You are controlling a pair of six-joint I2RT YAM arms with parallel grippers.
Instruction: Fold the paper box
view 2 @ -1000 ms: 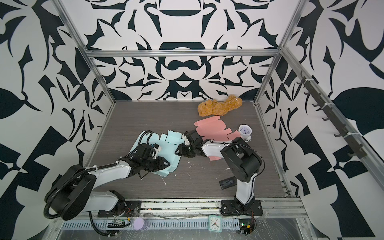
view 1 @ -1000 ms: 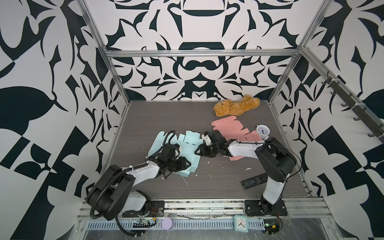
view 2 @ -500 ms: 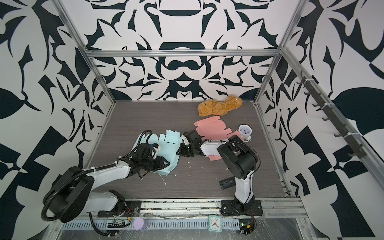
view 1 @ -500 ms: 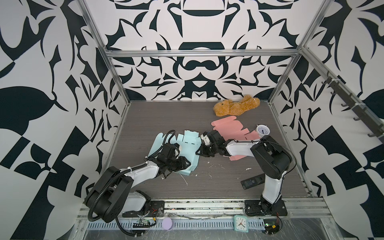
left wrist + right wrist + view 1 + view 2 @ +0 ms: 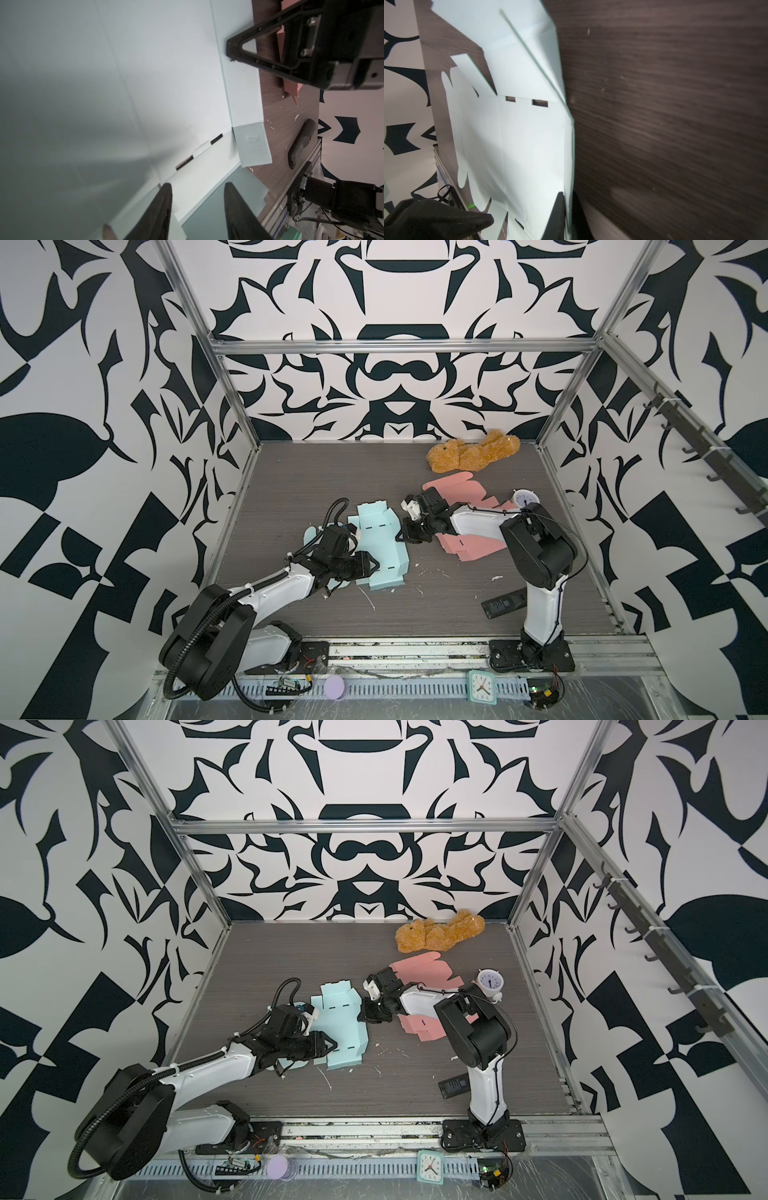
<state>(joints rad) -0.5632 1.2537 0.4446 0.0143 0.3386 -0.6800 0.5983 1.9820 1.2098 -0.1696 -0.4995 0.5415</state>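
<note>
Since a second ago the right end effector [image 5: 405,536] has edged farther away and clamped shut. In both top views it pinches the right edge of the blue paper box [image 5: 376,539] [image 5: 338,1019], which lies mid-surface [image 5: 299,489]. The left end effector [image 5: 373,566] lies over the box's left part, hiding it. The right arm covers much of a pink flat box [image 5: 463,485]; a teddy bear [image 5: 469,454] lies far right and a remote [image 5: 503,603] near right.

Left wrist view: the fingers [image 5: 162,207] stand apart over a panel, released, and the close paper is a blur.

Right wrist view: the box edge [image 5: 569,145] runs between closed jaws, the tips partly cut off.
</note>
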